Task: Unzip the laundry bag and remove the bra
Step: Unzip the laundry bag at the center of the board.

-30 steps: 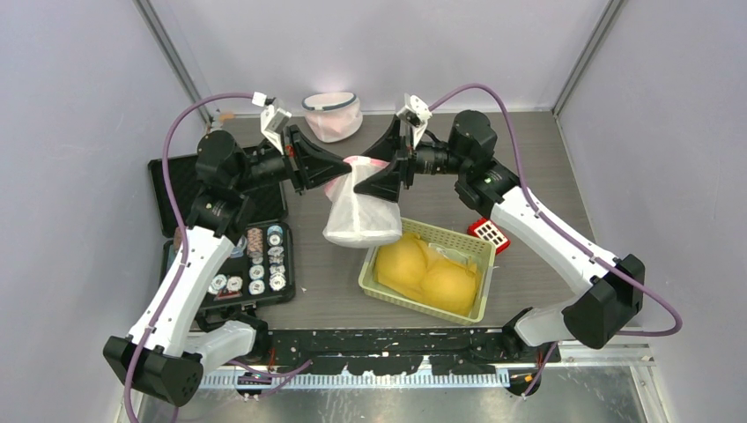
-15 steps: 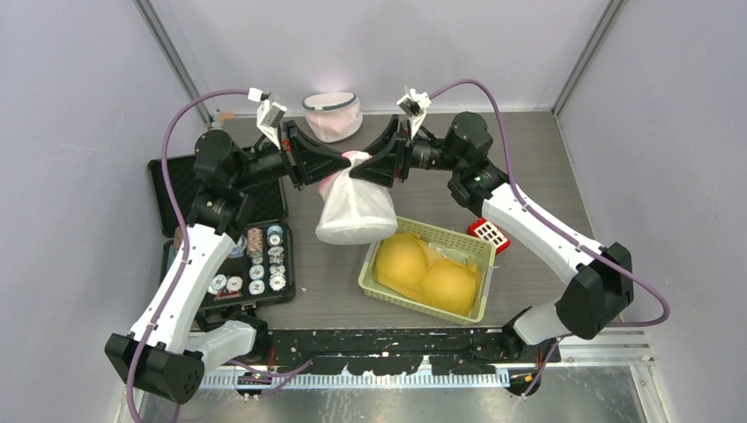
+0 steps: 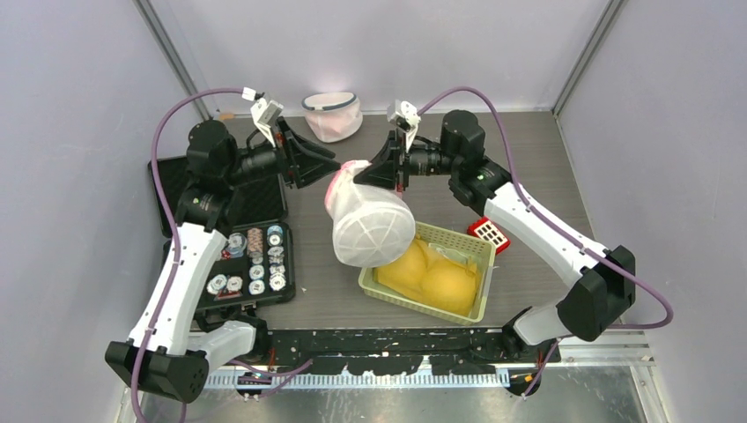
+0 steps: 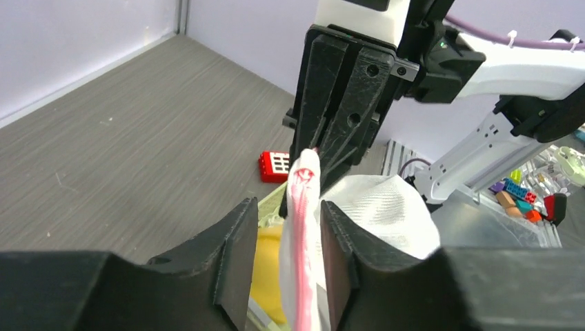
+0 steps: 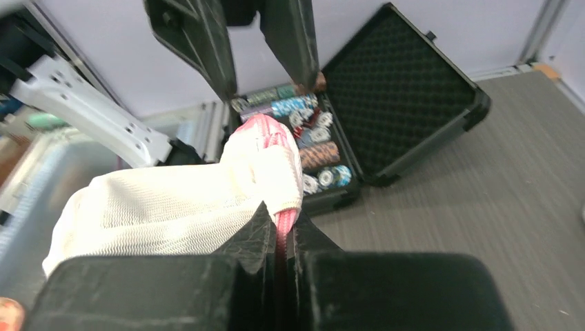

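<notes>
A white mesh laundry bag [image 3: 372, 231] with a pink zipper edge [image 4: 303, 227] hangs in the air over the back left corner of the green basket [image 3: 469, 248]. My right gripper [image 3: 377, 173] is shut on that pink edge [image 5: 283, 222] at the bag's top. My left gripper [image 3: 328, 164] is open, its fingers [image 4: 241, 234] standing on either side of the pink edge with a gap on the left. Yellow bra cups [image 3: 432, 273] lie in the basket. What is inside the hanging bag is hidden.
A second mesh bag [image 3: 332, 115] sits at the back. An open black case of poker chips [image 3: 255, 260] lies at the left. A red block [image 3: 489, 232] rests to the right of the basket.
My left gripper has opened and let go of the bag's edge, drawing back left. My right gripper has shut on the pink edge, and the bag has swung right over the basket's corner.
</notes>
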